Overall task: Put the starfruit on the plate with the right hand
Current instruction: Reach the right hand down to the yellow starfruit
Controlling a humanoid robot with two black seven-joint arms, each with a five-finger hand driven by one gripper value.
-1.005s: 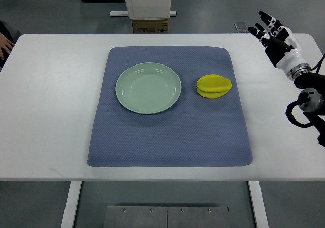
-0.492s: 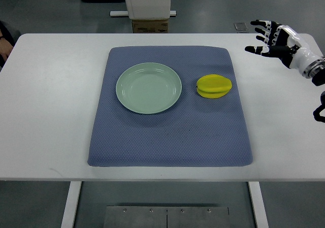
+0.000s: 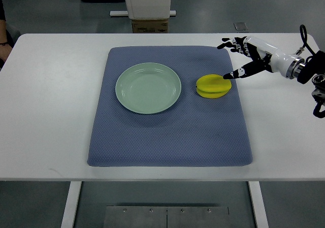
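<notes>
A yellow starfruit [image 3: 214, 86] lies on the blue mat [image 3: 170, 136], just right of a pale green plate [image 3: 148, 87] that holds nothing. My right hand [image 3: 233, 58] reaches in from the right edge and hovers at the fruit's upper right. Its fingers are spread open, and the thumb tip is close to the fruit's right end. No grasp is made. My left arm does not show.
The mat covers the middle of a white table [image 3: 45, 111]. A cardboard box [image 3: 150, 25] and a white stand base sit on the floor beyond the far edge. A person's arm [image 3: 3, 32] shows at the far left edge.
My right hand has swung leftward from the table's far right corner over the mat's right edge, reaching the starfruit. Plate and fruit have not moved.
</notes>
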